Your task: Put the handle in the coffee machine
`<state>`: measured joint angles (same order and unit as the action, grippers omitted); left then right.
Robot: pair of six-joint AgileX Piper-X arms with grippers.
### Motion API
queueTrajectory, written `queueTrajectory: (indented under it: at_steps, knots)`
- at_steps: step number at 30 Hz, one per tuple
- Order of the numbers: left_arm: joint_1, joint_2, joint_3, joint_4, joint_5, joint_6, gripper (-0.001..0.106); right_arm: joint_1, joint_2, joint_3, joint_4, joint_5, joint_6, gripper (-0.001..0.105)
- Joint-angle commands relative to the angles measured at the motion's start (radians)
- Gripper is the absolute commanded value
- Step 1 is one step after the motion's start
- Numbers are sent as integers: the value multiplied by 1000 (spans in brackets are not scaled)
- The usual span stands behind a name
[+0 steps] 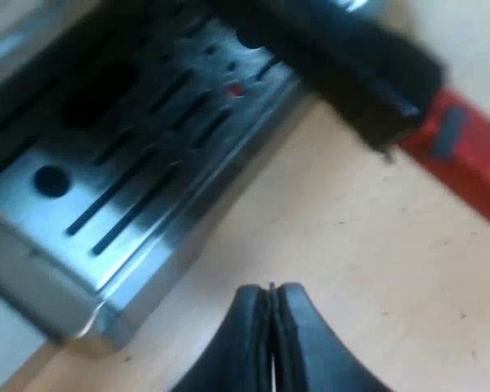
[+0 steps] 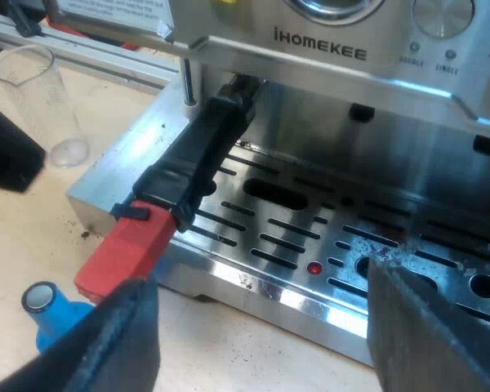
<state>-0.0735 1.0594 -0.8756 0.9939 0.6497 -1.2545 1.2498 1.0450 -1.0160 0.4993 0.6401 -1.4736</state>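
The handle (image 2: 192,159) is sitting with its far end up under the front of the coffee machine (image 2: 318,53). Its dark grip is reaching out over the drip tray (image 2: 253,286), and the red end (image 2: 122,253) is hanging past the tray's edge, above the counter (image 2: 33,237). Whether it is turned fully home I cannot tell.

I am judging it stiff and heavy at the metal end, with a hard, smooth grip that could be slipping under a loose pinch. The dark stretch just behind the red end is looking like the best hold, since it gives leverage for turning.

The right end effector (image 2: 263,273) is standing released, fingers wide apart and empty, with the handle ahead of it. The left end effector (image 1: 271,287) is clenched on nothing above the counter, with the red end ahead.

The right wrist view is giving the seat under the machine, a measuring glass (image 2: 31,98) and a blue tamper (image 2: 49,314). The left wrist view is giving the tray's corner close up.
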Motion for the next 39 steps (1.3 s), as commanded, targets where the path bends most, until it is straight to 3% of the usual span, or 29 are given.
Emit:
queueTrajectory:
  at_steps: [1,3,5,6,8,11,15,17,18,21,26,28,33,36,39]
  knots:
    - [22,-28,-6,5,-11,-5,2,0,-3,-3,-1,7,-7,58]
    - [28,-43,-13,5,-11,-5,11,0,-3,-3,6,-16,-12,58]
    - [30,-68,-27,8,-43,-5,34,0,-3,-3,8,-37,-12,58]
    - [30,-71,-32,11,-47,-5,39,0,-3,-3,8,-39,-12,58]
    - [30,-92,-57,24,-60,-5,72,-15,-3,-10,8,-75,-22,58]
    - [30,-108,-93,41,-90,-5,103,-58,-3,-28,8,-153,-22,58]
    - [30,-112,-135,41,-90,-41,105,-125,-3,-73,50,-237,-63,58]
    - [30,-112,-193,41,-90,-139,105,-157,-3,-115,97,-242,-112,58]
    - [30,-112,-200,41,-90,-156,105,-162,-3,-127,111,-242,-122,58]
    - [30,-112,-246,41,-85,-163,105,-197,-3,-184,169,-242,-146,58]
    - [30,-130,-366,-28,-274,-254,105,-270,-3,-261,248,-242,-147,58]
    - [30,-149,-384,-59,-292,-263,105,-351,-20,-306,284,-242,-147,58]
    - [30,-183,-390,-72,-295,-294,105,-519,-61,-314,300,-289,-150,58]
    - [30,-236,-388,-71,-347,-294,105,-661,-89,-314,330,-342,-157,58]
    - [30,-262,-388,-63,-359,-294,105,-785,-113,-314,363,-360,-197,58]
